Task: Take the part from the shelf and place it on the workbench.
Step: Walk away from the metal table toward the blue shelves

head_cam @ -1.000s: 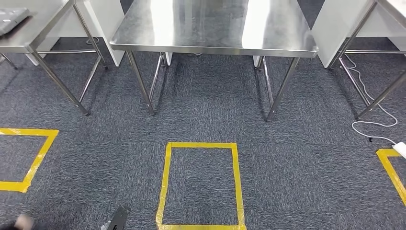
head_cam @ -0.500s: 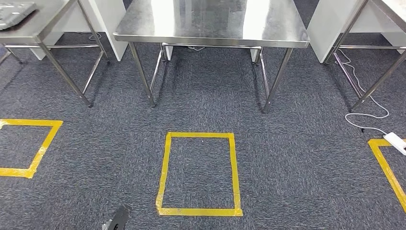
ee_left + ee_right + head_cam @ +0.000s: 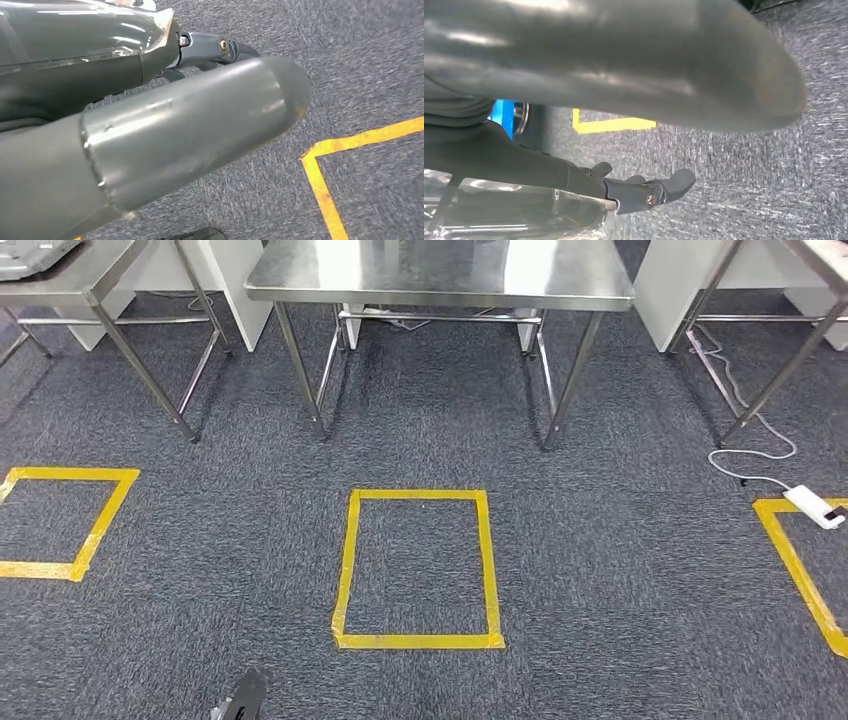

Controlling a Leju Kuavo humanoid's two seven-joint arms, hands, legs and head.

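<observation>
At 12 o'clock stands the shiny steel desk (image 3: 440,275); both robot hands' state cannot be told; a steel leg might trip the robot.

yellow tape square (image 3: 418,567) on grey carpet (image 3: 620,570).

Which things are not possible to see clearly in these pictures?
- Workbench top: head view, far part cut off by the upper edge.
- Left hand: left wrist view, thumb hides most fingers; a part in it cannot be told.
- Right hand: right wrist view, same, thumb blurred.
</observation>
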